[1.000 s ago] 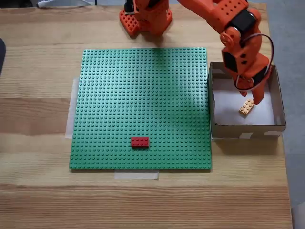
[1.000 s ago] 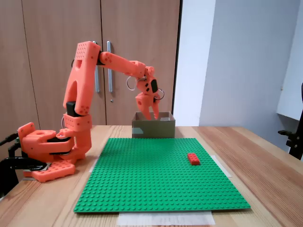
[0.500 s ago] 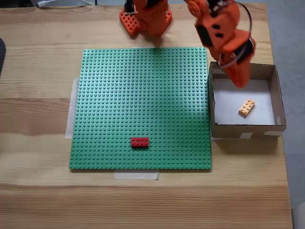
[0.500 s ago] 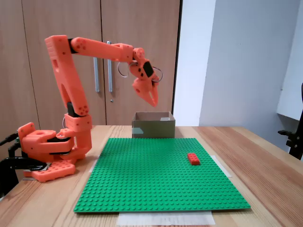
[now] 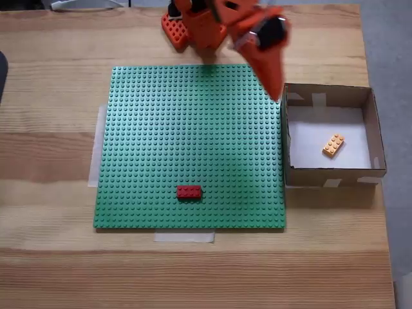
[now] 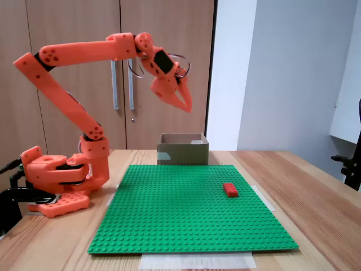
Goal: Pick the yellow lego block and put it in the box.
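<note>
Task progress: The yellow lego block (image 5: 333, 144) already lay flat on the white floor of the box (image 5: 328, 172), so I judged the placing done; all that seemed left was to carry my arm home.

Block position: In the top-down fixed view, the block sat slightly right of the box's middle, turned at a slant and touching none of the walls.

My gripper: My gripper (image 5: 275, 90) hung in the air holding nothing. Its fingers tapered to a point and looked shut or nearly so, but motion blur kept me from telling for certain.

Gripper relative to block: In the top-down fixed view, my gripper's tip was above the far right corner of the green baseplate (image 5: 187, 141), just left of the box's far left corner. The block lay to its right and nearer, well apart from it. In the side-on fixed view, my gripper (image 6: 184, 105) was raised well above the box (image 6: 181, 150).

Other things: A red lego block (image 5: 188, 191) sat untouched near the baseplate's near edge. My orange base (image 6: 56, 180) stood on the wooden table (image 5: 51, 257) at the far side.
</note>
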`<state>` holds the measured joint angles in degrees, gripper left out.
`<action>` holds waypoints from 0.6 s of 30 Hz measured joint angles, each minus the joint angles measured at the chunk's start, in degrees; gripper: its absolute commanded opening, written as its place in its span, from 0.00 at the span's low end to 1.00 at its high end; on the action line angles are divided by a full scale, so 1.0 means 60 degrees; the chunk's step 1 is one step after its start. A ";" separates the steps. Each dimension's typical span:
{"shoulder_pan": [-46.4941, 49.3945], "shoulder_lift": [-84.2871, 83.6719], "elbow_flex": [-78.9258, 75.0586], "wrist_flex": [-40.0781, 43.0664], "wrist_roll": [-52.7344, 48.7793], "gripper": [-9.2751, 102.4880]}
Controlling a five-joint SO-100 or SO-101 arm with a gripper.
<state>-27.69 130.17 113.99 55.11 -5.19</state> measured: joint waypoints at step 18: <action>0.4058 0.3750 0.3208 -0.0718 0.0000 0.07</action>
<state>-3.34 152.67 133.24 50.80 -5.19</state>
